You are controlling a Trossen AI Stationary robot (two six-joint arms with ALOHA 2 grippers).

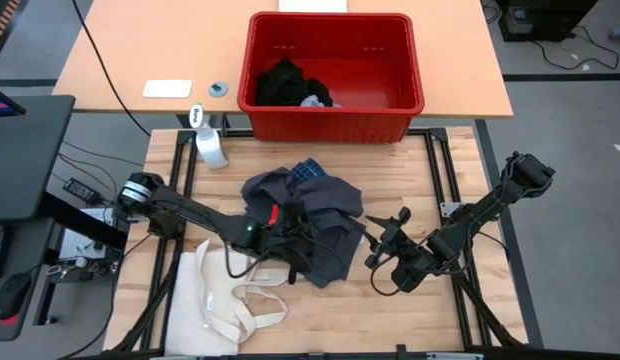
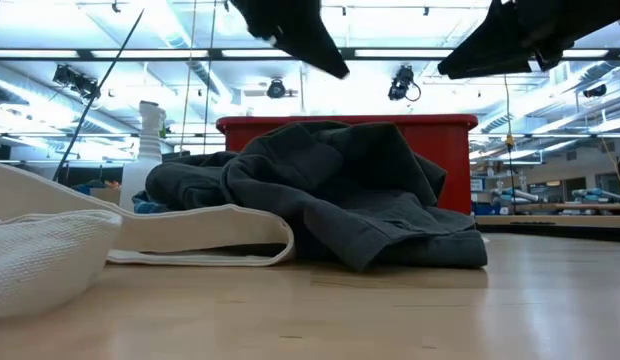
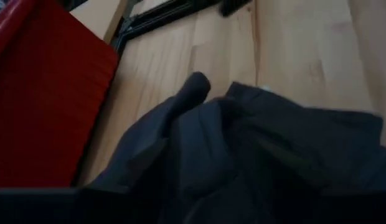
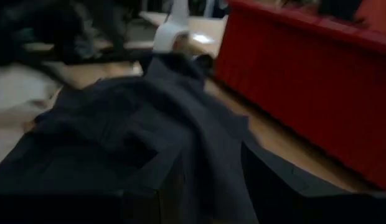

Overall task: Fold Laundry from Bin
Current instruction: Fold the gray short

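Note:
A dark grey garment (image 1: pixel 325 225) lies crumpled in a heap on the wooden table, with a bit of blue plaid shirt (image 1: pixel 308 170) showing at its far edge. The low view shows the heap (image 2: pixel 340 190) resting on the table, nothing lifted. The red bin (image 1: pixel 335 120) stands at the far edge with a black piece (image 1: pixel 283 82) and a small light piece (image 1: pixel 312 101) inside. My left gripper (image 1: pixel 293 235) hovers over the heap's near left part. My right gripper (image 1: pixel 378 240) is open just off the heap's right edge, raised above the table, with the cloth (image 4: pixel 137 124) beyond its fingers.
A cream tote bag (image 1: pixel 225 300) lies at the near left, touching the heap's near side. A white spray bottle (image 1: pixel 210 145) stands left of the bin. A white card (image 1: pixel 167 88) and a small disc (image 1: pixel 219 88) lie on the far desk. Bare wood shows at the near right.

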